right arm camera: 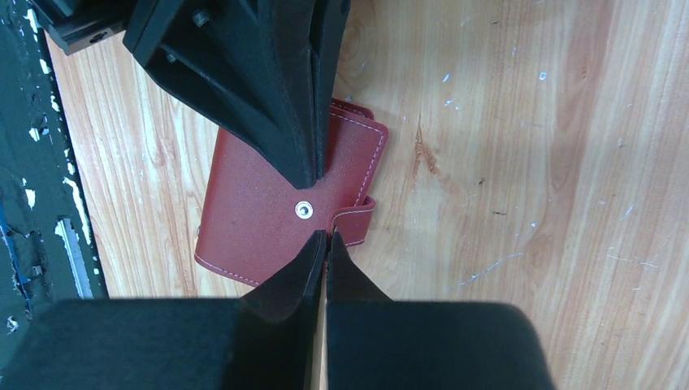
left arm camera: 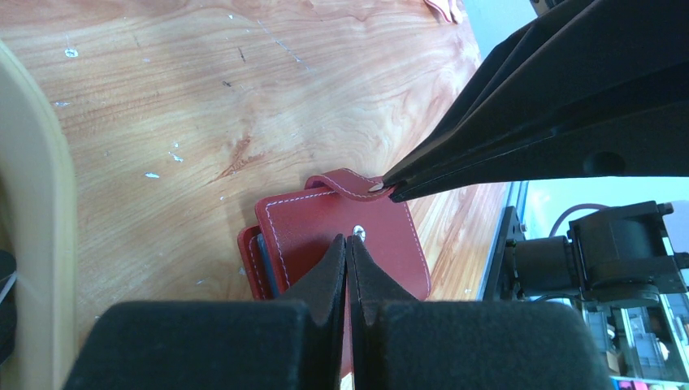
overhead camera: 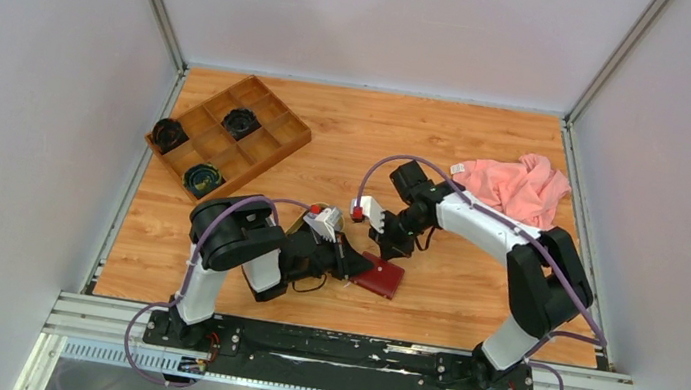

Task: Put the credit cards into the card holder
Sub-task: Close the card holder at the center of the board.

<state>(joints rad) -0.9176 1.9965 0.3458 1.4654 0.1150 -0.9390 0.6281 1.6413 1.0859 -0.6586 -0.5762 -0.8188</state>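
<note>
- Low in the middle of the overhead view, the dark red card holder lies flat on the wooden table, between the two arms' tips.
- It is folded shut, cover up, with white stitching along its edges and a metal snap stud showing on the cover.
- The left gripper has its fingers pressed together with no gap, and their tips rest on the cover just beside the stud.
- The right gripper also has its fingers closed together, and their tips touch the free end of the snap tab, which curls up off the cover in a loop.
- Whether the leather of the tab sits between those tips cannot be told.
- A grey-blue layer shows at the holder's edge in the left wrist view; no cards can be made out.
- At the left border of that same view runs the rim of a tan oval tray.
- Toward the upper left of the overhead view stands a compartmented wooden box with three dark round items inside.
- At the upper right lies a crumpled pink cloth.
</note>
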